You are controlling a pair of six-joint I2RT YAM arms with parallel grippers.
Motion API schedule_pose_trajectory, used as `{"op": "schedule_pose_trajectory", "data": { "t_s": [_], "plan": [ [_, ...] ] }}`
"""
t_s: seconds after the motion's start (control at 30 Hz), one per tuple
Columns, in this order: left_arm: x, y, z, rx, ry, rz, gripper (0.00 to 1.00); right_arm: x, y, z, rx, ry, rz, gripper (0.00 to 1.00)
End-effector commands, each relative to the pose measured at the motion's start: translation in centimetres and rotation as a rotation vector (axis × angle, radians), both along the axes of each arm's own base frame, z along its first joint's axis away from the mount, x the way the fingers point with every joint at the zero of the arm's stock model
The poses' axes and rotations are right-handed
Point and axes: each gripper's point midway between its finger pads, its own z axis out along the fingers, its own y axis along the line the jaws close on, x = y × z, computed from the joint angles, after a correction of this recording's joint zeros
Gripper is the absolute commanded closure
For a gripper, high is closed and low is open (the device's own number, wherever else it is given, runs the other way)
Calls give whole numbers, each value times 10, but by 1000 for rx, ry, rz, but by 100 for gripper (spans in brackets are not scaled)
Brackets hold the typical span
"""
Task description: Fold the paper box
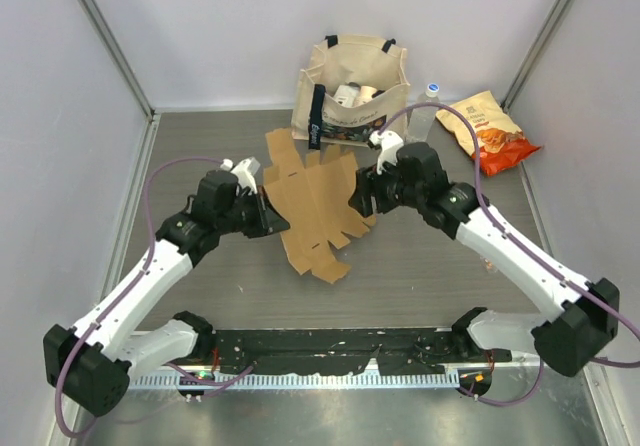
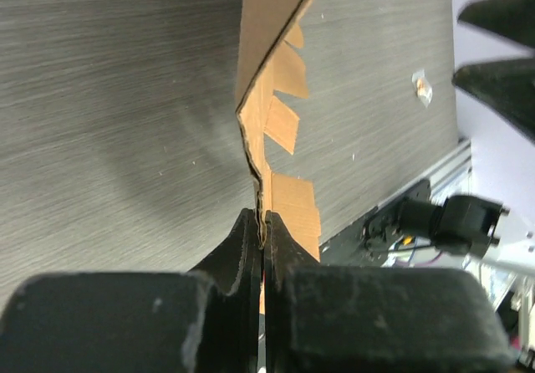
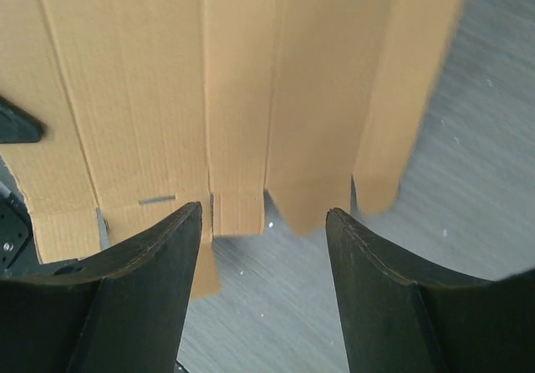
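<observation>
**While one edge is pinched, the fold hangs on the other side**

As it is now, the paper box (image 1: 318, 206), a plain brown sheet of thin cardboard cut with flaps, tabs and crease lines, is held up in the air above the middle of the grey wood-grain table (image 1: 200, 146). It is just in front of the beige printed fabric tote bag (image 1: 350, 91). The left gripper (image 1: 272, 216), a black two-finger clamp, is closed tight on the sheet's left edge. Its own camera shows the fingers (image 2: 226, 260) pressed together, with the card standing edge-on between them and kinked a little above the pinch. The right gripper (image 1: 361, 197) is spread wide at the opposite edge. From its wrist, the row of panels and short tabs lies between and beyond its two black fingers (image 3: 142, 281). Whether they touch the card I cannot tell.

To my eye the box is barely begun, since no panel stands up as a wall. The step looks like getting a second hold so that a panel can be turned along a crease. I'd say the right arm should close on a whole panel's edge, not on a small tab, which would likely bend or tear. The left should hold firm and the turn should go slowly, since card this thin buckles off the crease easily.
</observation>
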Motion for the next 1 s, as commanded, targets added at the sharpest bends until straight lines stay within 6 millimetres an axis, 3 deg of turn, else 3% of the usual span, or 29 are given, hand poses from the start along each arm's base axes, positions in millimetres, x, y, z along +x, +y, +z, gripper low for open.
{"op": "schedule_pose_trajectory", "data": {
  "t_s": [0.0,0.03,0.07,0.1,0.3,0.43,0.63,0.83,0.97],
  "plan": [
    [-25,-8,13,59,-4,-273,100,5,33,40,41,-131,351,34],
    [-27,-9,16,53,-11,-293,100,10,34,42,32,-136,359,34],
    [-28,-9,18,51,-24,-307,100,19,37,31,12,-110,364,34],
    [-29,-9,20,52,-39,-320,100,23,41,40,14,-125,393,34],
    [-39,-5,20,76,-47,-378,100,34,58,29,-12,-93,491,37],
    [-47,-6,20,84,-54,-451,100,32,51,26,-22,-122,578,38],
    [-53,-5,24,94,-64,-510,100,15,44,17,77,1,712,42],
    [-54,-8,29,80,-62,-528,100,33,34,11,-6,-26,606,41],
    [-57,-8,29,74,-57,-538,100,32,35,13,2,-40,612,39]
  ]
}}
